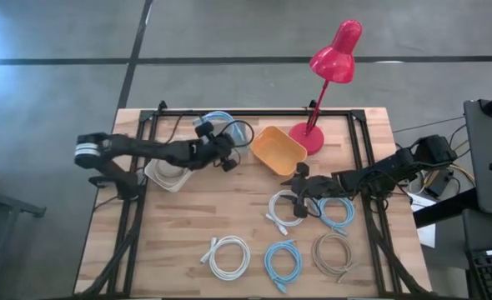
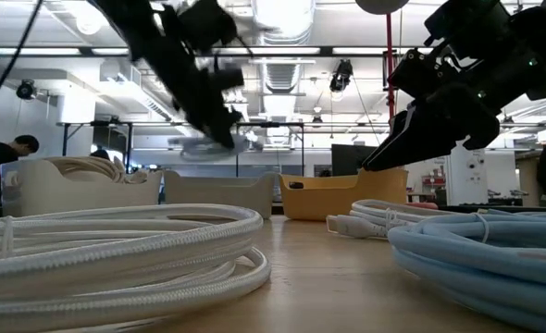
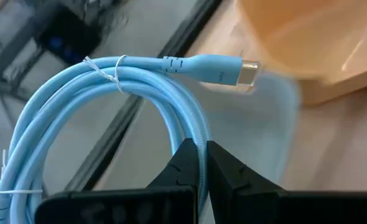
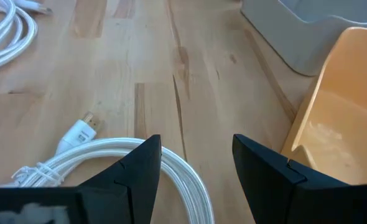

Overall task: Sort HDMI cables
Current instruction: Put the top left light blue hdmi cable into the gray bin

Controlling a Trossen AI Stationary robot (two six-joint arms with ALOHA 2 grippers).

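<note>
The left gripper [image 3: 202,163] hangs above the far bins, fingers clenched on a light blue cable coil [image 3: 102,99], apparently to drop it by colour, while the right gripper [image 4: 196,163], fingers spread, hovers over a white coil [image 1: 286,207] mid-table, likely next.

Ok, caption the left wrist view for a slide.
Left end effector shut on a light blue HDMI cable coil, lifted beside the yellow bin.

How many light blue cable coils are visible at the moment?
3: one held in the left gripper by the bins, one beside the right gripper, one front centre. None seems hidden.
</note>
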